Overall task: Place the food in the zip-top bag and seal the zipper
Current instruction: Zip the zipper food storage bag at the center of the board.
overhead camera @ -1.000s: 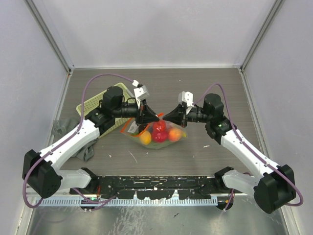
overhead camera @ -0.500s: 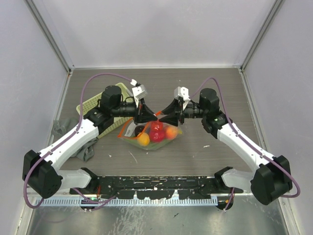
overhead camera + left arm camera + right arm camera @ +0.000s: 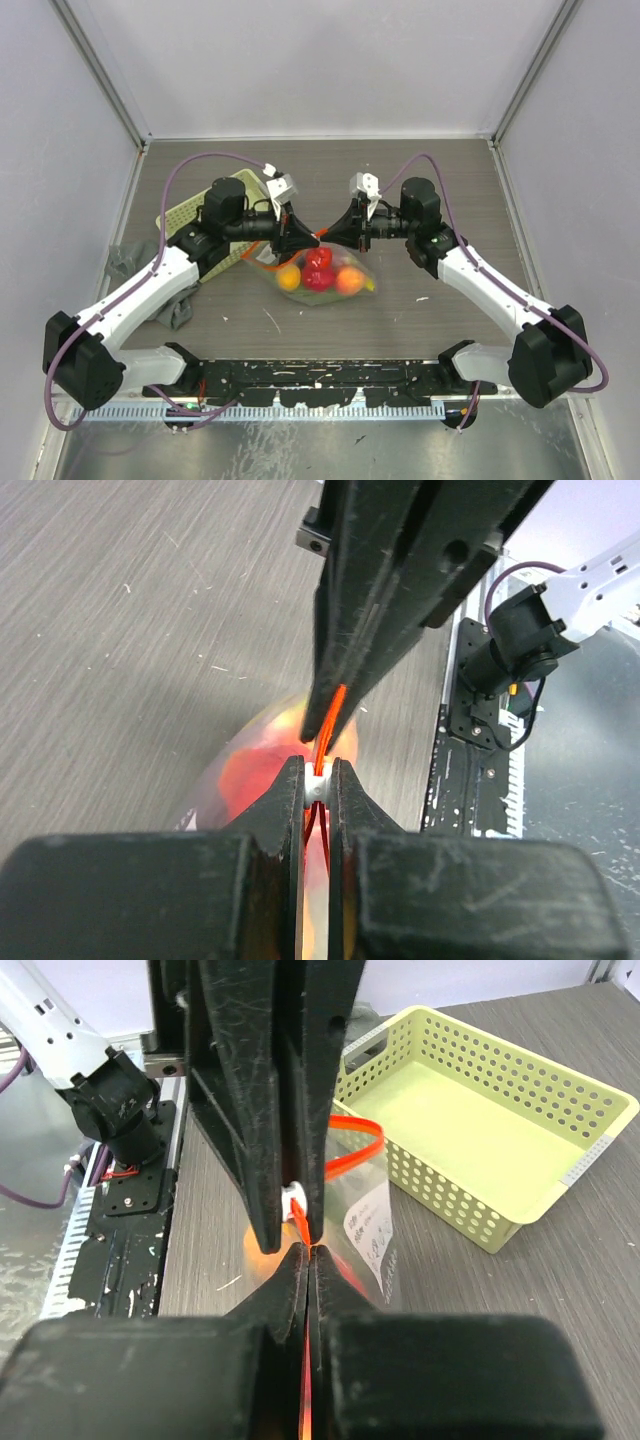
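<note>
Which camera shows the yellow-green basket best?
The right wrist view: the basket fills its upper right, perforated walls and inside clear. The top view has the left arm across it; the left wrist view misses it.

Grey wood-grain table (image 3: 450, 180), yellow-green basket (image 3: 178, 220), grey cloth (image 3: 178, 308) (crumpled, left side)

LIGHT: bright, diffuse, overhead | SHADOWS: soft, faint, on desk (image 3: 450, 180) beside zip-top bag (image 3: 320, 292) | FOCUS: top view sharp; left wrist view blurs bag contents
</note>
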Controlling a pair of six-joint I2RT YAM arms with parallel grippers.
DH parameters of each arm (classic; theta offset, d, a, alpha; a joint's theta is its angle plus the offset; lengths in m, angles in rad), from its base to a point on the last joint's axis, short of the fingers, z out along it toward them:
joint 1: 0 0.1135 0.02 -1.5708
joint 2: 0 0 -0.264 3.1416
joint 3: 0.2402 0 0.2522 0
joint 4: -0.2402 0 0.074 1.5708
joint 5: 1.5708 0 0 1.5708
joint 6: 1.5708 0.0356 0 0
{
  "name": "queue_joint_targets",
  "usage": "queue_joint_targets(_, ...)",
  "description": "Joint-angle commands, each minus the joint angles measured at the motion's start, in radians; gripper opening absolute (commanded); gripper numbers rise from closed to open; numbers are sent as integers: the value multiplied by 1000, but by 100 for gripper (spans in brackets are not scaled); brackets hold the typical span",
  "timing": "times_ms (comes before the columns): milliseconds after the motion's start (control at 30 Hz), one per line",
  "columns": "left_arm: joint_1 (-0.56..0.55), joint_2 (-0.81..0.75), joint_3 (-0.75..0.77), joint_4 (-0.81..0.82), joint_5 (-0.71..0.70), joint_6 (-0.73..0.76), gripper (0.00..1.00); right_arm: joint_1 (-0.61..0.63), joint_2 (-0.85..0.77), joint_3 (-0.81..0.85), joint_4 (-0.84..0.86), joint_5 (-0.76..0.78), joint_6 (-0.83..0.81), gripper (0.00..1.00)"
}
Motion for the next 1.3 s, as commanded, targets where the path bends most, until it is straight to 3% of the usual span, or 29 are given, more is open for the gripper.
queue_joint_targets(0, -13, -67, -33, 47, -18, -55, 0, -21, -68, 16, 37, 90, -11, 1)
queue_joint_targets(400, -15, -88, -61, 35, -108, -76, 0, -70, -222, -69, -25, 283, 11, 1)
queue_joint_targets(1267, -15, -71, -62, 5, -146, -49, 0, -84, -520, -197, -242, 953, 101, 1)
